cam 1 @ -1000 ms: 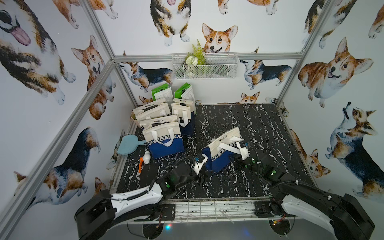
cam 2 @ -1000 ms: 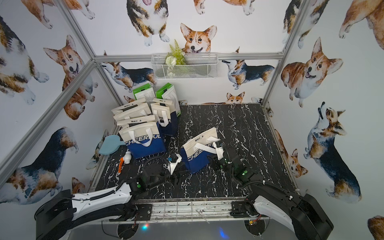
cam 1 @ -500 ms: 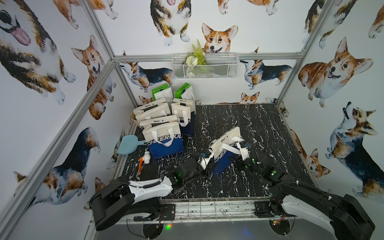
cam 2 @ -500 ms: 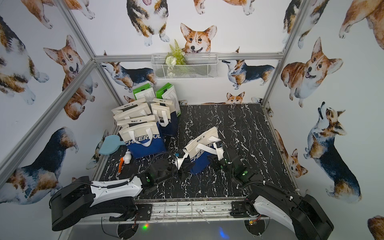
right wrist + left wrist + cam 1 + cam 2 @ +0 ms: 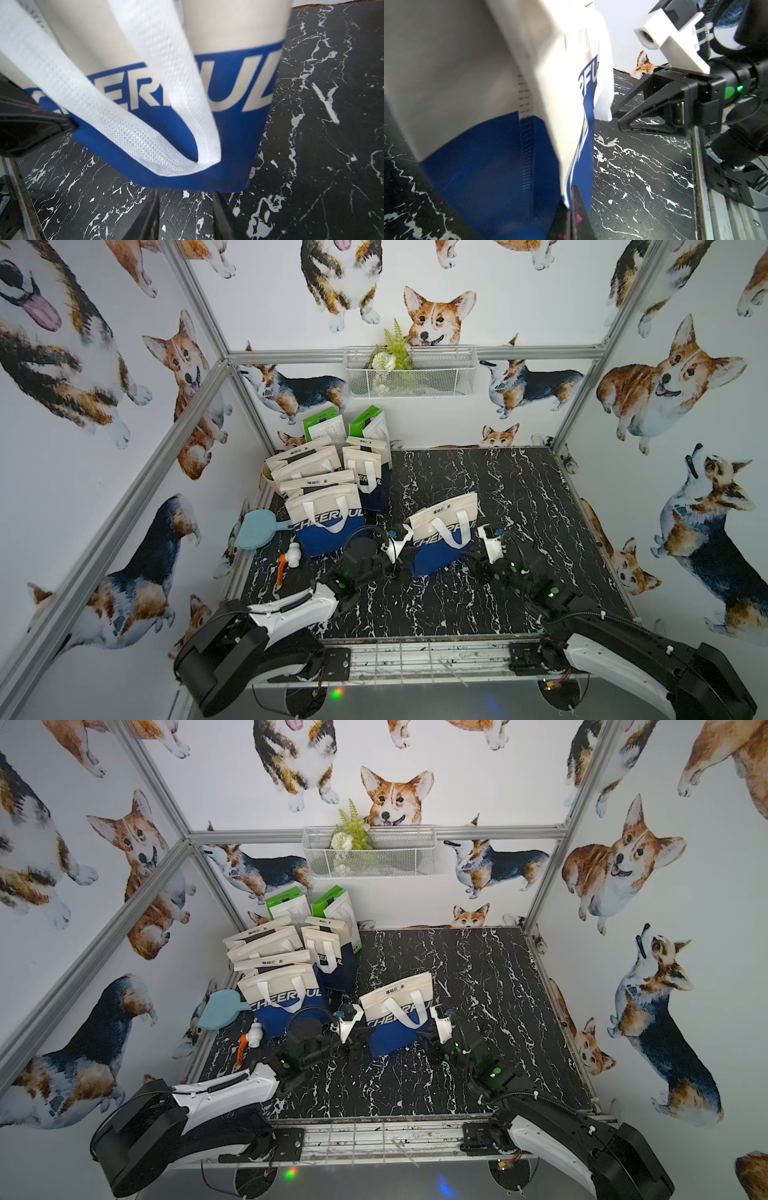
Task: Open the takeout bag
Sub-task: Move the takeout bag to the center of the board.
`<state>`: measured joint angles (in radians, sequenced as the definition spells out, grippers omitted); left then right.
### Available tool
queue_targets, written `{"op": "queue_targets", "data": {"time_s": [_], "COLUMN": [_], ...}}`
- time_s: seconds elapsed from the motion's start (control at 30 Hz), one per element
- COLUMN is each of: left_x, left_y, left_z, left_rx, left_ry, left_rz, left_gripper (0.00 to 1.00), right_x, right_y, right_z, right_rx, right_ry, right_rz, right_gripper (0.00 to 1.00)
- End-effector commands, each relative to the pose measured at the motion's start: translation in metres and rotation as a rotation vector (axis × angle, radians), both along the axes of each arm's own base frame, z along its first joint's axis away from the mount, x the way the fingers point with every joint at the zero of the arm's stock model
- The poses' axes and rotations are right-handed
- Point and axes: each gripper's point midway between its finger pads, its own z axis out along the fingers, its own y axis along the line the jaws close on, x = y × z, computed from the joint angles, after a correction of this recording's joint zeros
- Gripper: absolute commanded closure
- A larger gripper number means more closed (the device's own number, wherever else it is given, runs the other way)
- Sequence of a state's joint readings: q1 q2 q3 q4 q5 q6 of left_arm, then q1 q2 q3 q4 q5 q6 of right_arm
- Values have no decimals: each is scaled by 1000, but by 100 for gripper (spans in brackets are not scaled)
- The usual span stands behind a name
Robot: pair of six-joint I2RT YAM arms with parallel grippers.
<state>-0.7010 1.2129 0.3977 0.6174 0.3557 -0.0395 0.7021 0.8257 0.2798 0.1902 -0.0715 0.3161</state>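
Black marbled table (image 5: 519, 497) is bare to the right of and before the bag (image 5: 442, 537), which stands mid-table, mouth closed; other bags (image 5: 328, 506) crowd the far left corner. Left gripper (image 5: 576, 207), half cut off and blurred, is pressed together on the bag's lower blue edge. Right gripper (image 5: 187, 201) has its jaws apart, empty, just before the bag's base.

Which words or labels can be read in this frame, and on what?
"CHEERFUL": front of the middle bag, handle over one letter.
"CHEERFUL": nearest bag of the group by the wall, likewise.
Small print on top flaps: too small to read.
Green boxes: print unreadable.
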Motion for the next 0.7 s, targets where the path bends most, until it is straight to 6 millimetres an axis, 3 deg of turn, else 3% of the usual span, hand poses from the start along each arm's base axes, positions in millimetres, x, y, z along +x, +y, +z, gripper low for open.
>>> {"op": "queue_targets", "data": {"time_s": [0.0,0.43,0.67], "left_x": [0,26,41], "left_y": [-1,-8,-17], "left_z": [-1,-3,-1], "left_rx": [-6,-81,-108], "left_ry": [41,-20,-61], "left_rz": [-120,-208,-252], "left_gripper": [100,100,100], "right_x": [-3,-21,-23], "right_y": [8,27,32], "right_z": [17,74,81], "right_rx": [59,146,118], "right_ry": [-72,-297,-314], "right_rz": [50,204,232], "right_gripper": [58,59,60]}}
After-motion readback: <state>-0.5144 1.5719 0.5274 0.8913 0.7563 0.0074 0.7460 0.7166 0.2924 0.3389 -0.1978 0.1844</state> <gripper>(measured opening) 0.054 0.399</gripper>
